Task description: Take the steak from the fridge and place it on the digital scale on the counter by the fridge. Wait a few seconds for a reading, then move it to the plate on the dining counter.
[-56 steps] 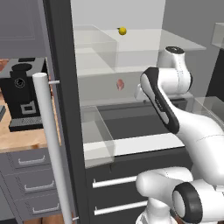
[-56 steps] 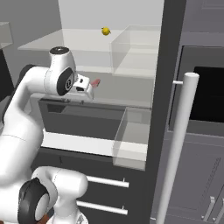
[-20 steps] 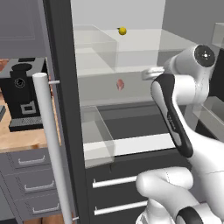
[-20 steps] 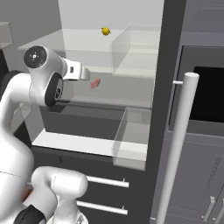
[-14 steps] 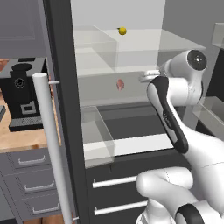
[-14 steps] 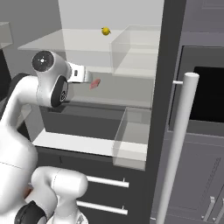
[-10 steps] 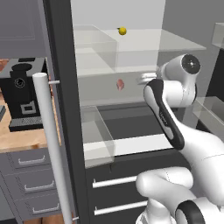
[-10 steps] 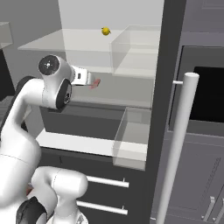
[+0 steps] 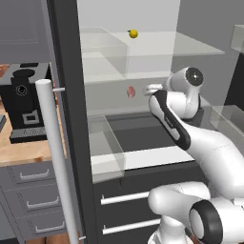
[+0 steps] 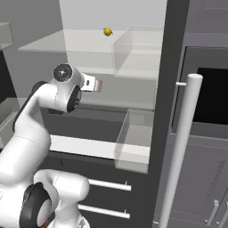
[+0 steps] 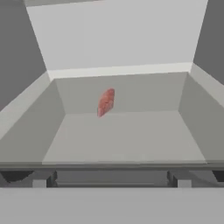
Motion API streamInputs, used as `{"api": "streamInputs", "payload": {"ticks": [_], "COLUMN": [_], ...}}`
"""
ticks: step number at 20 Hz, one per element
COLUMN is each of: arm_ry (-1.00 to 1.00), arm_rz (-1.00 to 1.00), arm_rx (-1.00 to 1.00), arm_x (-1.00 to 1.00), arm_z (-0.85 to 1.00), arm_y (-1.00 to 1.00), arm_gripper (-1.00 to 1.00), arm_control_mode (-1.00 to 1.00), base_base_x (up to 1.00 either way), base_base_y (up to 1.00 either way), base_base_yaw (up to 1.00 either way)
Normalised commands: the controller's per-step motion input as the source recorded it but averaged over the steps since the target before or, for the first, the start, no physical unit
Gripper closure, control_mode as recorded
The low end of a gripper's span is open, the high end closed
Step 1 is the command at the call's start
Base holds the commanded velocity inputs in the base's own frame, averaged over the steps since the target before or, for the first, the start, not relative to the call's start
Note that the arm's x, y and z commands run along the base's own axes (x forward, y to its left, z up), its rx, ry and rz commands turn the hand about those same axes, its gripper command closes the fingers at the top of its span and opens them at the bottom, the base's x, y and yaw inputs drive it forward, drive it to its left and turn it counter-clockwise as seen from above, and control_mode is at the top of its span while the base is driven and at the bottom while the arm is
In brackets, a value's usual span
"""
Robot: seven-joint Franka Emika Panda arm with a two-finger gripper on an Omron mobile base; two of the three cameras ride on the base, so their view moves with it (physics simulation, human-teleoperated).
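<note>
Gripper (image 9: 151,87) spread to full width, empty, level with a glass shelf inside the open fridge (image 9: 71,124) and pointed toward the back wall. Steak (image 9: 130,92) on that same shelf, far in, close to the rear wall, well apart from the fingertips. Seen from the hand: steak (image 11: 106,102) straight ahead, a touch left of centre, propped on edge and leaning, long axis running from lower left to upper right rather than lying flat. From the left base camera, steak to the left of the gripper and deeper in; from the right base camera, gripper (image 10: 99,84) covering most of the meat. Small yellow ball (image 9: 134,34) on the shelf above, apart from all this. Likely next: straight reach forward, slight shift left, with the wrist rolled so the fingers close across the thin faces of the slab.
</note>
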Motion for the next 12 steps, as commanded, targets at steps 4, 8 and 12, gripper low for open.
{"api": "streamInputs", "payload": {"ticks": [4, 8, 12], "arm_ry": [0.13, 0.14, 0.15], "arm_rz": [0.0, 0.0, -0.01], "arm_rx": [0.03, 0.02, 0.01], "arm_x": [0.6, 0.63, 0.63], "arm_z": [-0.26, -0.26, -0.26], "arm_y": [0.07, 0.11, 0.14], "arm_gripper": [-1.0, -1.0, -1.0], "arm_control_mode": [-1.0, -1.0, -1.0], "base_base_x": [0.0, 0.0, 0.0], "base_base_y": [0.0, 0.0, 0.0], "base_base_yaw": [0.0, 0.0, 0.0]}}
